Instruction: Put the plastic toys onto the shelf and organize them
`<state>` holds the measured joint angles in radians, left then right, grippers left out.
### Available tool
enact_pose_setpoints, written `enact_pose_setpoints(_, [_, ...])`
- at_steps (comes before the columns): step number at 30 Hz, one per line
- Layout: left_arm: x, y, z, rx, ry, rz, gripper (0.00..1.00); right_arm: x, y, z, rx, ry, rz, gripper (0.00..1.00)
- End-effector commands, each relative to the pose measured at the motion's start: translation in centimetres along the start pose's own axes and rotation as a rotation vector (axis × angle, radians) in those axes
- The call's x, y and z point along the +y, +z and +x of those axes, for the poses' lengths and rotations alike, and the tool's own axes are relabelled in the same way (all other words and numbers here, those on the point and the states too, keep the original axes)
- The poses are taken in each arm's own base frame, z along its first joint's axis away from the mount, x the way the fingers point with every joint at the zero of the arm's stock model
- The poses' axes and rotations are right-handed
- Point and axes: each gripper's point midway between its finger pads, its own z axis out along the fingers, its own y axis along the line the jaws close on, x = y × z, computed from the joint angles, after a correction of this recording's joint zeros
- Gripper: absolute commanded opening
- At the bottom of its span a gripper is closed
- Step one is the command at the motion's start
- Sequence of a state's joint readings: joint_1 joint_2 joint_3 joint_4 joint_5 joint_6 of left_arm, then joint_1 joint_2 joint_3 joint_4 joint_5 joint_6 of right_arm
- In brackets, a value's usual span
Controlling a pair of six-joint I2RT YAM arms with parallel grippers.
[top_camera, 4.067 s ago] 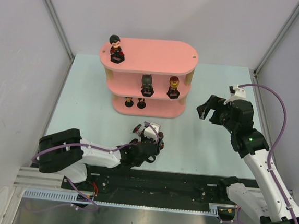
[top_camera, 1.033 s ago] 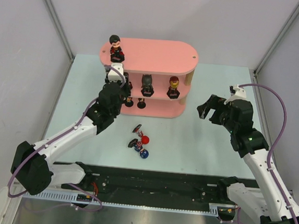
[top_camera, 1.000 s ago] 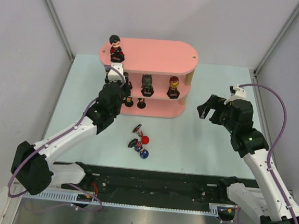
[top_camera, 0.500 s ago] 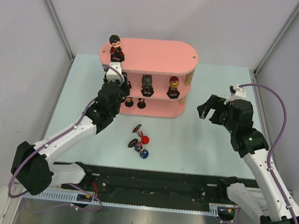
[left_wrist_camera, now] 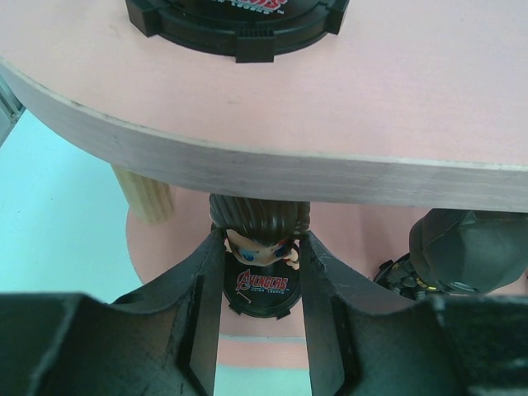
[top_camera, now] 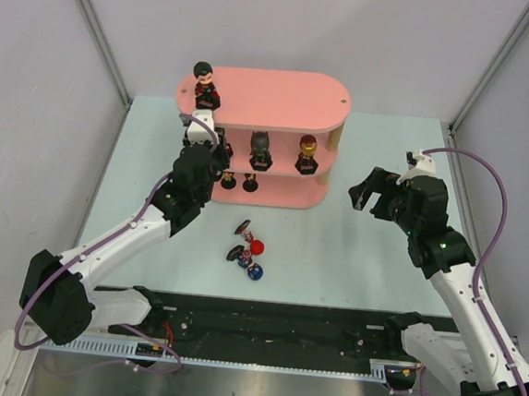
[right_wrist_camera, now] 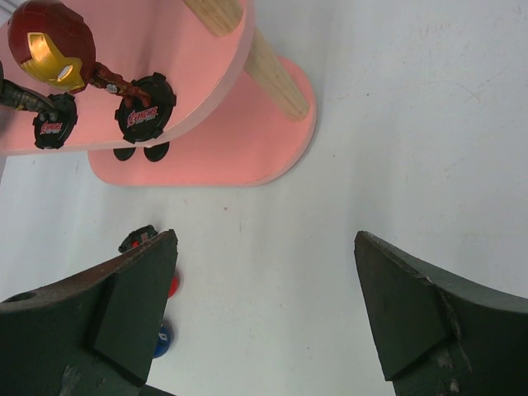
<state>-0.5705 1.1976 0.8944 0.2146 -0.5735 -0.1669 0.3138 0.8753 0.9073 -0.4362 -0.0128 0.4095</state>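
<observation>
The pink shelf (top_camera: 273, 97) stands at the back of the table. On its top board is a dark-haired toy (top_camera: 203, 83); on the middle board are a black toy (top_camera: 260, 149) and a red-gold toy (top_camera: 307, 152). My left gripper (top_camera: 204, 142) reaches under the top board at the shelf's left end. It is shut on another dark-haired toy (left_wrist_camera: 257, 239), whose black base hangs at the middle board; I cannot tell whether it touches. A red-headed toy (top_camera: 256, 247) and a blue-headed toy (top_camera: 253, 271) lie on the table. My right gripper (top_camera: 373, 194) hovers open and empty right of the shelf.
Two small black bases (top_camera: 239, 183) sit on the shelf's bottom board. A light wooden post (left_wrist_camera: 144, 191) stands just left of the held toy, and the black toy (left_wrist_camera: 466, 252) just right of it. White walls enclose the pale table (top_camera: 370, 263).
Four seconds ago my left gripper was low at the table's front by the lying toys; it is now at the shelf with a toy. Over the last half second it has stayed still.
</observation>
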Motion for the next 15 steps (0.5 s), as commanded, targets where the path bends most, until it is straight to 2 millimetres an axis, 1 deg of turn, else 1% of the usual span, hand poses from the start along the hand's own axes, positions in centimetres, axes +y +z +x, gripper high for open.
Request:
enact_pose_setpoints(1, [0.4, 0.1, -1.1, -0.035, -0.039, -0.016, 0.42, 0.4, -0.1, -1.1, -0.033, -0.008, -0.015, 0.94])
enact_pose_setpoints(15, [0.8, 0.0, -0.1, -0.027, -0.042, -0.026, 0.42, 0.4, -0.2, -1.2, -0.034, -0.010, -0.015, 0.93])
